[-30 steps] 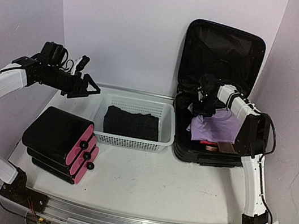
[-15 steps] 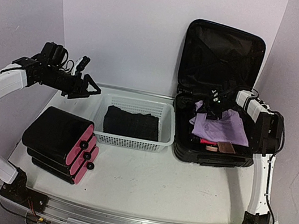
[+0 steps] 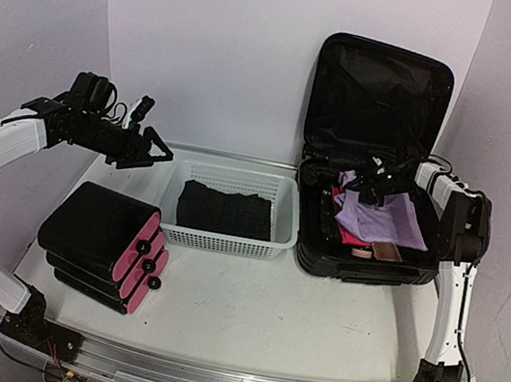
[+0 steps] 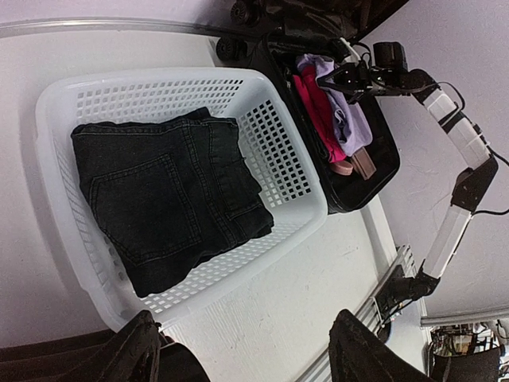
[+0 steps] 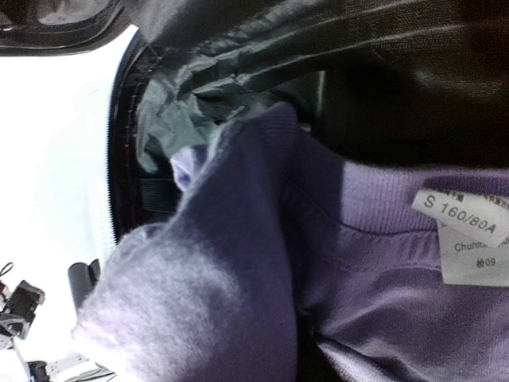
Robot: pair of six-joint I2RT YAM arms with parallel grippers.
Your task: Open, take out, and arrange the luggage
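The luggage (image 3: 383,85) stands open at the back right, lid upright against the wall, and also shows in the left wrist view (image 4: 374,171). Inside lie a purple shirt (image 3: 384,215) over a pink garment (image 3: 349,232). My right gripper (image 3: 374,186) reaches into the back of the luggage and is shut on the shirt's bunched edge. In the right wrist view the purple shirt (image 5: 238,270) hides the fingers, with its size label (image 5: 469,239) and the black lining (image 5: 382,72) behind. My left gripper (image 3: 157,150) hangs open, holding nothing, left of the basket (image 4: 250,358).
A white perforated basket (image 3: 227,241) holding folded black jeans (image 3: 225,210) sits left of the luggage. A smaller black case with a pink side (image 3: 97,228) lies front left. A brown item (image 3: 385,251) rests at the luggage's front edge.
My right gripper has swung right and back inside the luggage and closed down on the purple shirt, lifting its edge and baring the pink garment. The left arm has not moved.
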